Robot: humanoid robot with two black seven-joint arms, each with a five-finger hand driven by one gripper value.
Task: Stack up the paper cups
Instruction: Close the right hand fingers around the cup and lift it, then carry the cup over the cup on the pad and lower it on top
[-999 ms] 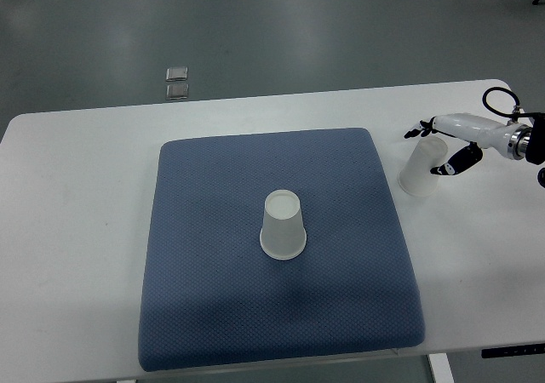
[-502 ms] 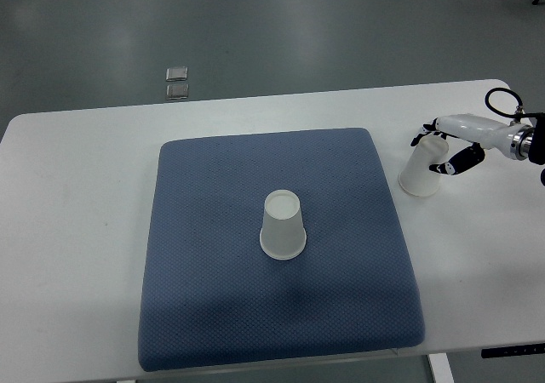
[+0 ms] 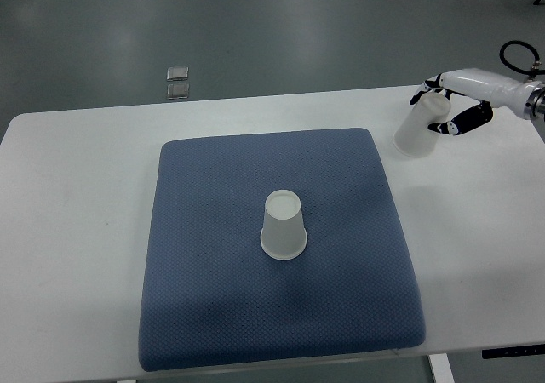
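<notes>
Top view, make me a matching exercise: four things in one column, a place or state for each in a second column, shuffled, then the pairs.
1. cup on the mat
2. held cup
3. blue mat
4. right hand

A. tilted, in the fingers
B. upside down, standing
C. flat on the white table
D. shut on a cup

Pairs: 1-B, 2-A, 3-C, 4-D

White table [image 3: 77, 196]; blue mat [image 3: 213, 298] on centre. Two small metal squares [image 3: 177, 82] on grey floor [image 3: 298, 25] beyond.
</notes>
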